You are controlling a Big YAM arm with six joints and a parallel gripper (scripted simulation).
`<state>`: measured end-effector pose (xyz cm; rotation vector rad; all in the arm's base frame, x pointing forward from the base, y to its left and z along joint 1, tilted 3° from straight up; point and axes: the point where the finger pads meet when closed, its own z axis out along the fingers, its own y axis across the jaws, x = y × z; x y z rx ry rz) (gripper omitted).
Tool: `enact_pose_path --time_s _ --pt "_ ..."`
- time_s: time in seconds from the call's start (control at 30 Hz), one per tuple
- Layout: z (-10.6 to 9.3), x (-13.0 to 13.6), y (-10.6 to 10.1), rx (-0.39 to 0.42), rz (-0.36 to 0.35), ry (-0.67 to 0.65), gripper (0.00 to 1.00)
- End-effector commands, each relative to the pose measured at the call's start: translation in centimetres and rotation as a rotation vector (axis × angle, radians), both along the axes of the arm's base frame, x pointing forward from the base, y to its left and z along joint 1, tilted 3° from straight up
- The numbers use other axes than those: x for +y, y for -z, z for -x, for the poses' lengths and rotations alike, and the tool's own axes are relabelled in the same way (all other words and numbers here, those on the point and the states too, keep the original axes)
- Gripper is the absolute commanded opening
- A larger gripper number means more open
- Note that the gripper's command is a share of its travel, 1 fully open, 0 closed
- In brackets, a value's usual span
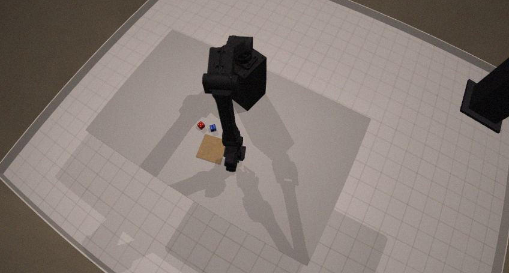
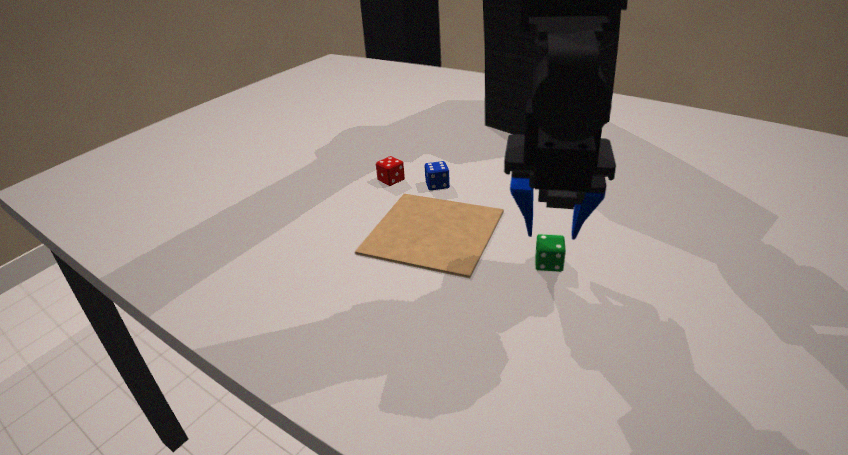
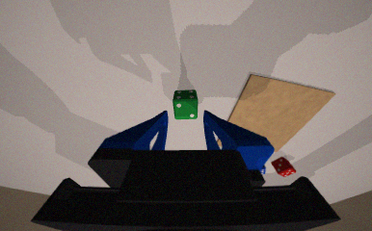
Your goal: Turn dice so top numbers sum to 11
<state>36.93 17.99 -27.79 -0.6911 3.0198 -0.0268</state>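
A green die (image 2: 549, 256) (image 3: 185, 106) stands on the table beside the mat (image 1: 210, 149) (image 2: 428, 230) (image 3: 279, 108), with 2 on top. My gripper (image 2: 552, 236) (image 3: 185, 115) is part open and empty. Its blue fingertips are just above the green die, one to each side. A red die (image 1: 201, 125) (image 2: 390, 171) (image 3: 283, 166) shows 5 on top. A blue die (image 1: 212, 128) (image 2: 436, 176) shows 6 on top. Both stand on the table behind the mat, off it. The mat is tan and lies flat, with no die on it. In the top view the arm hides the fingertips and most of the green die.
The red and blue dice stand close together with a small gap. The arm's dark base (image 1: 251, 81) stands behind the dice. The table's edge (image 2: 178, 346) runs along the left side in the exterior view. The arm's shadows fall across the table and a mat corner.
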Motion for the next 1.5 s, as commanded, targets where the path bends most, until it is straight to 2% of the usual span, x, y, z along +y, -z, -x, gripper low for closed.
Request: enact_pose_path --time_s 0.0,1.47 --pt "-0.78 0.95 -0.25 -0.026 -0.011 -0.005 0.45" --pt "-0.59 0.85 -0.15 -0.017 -0.007 -0.002 0.45"
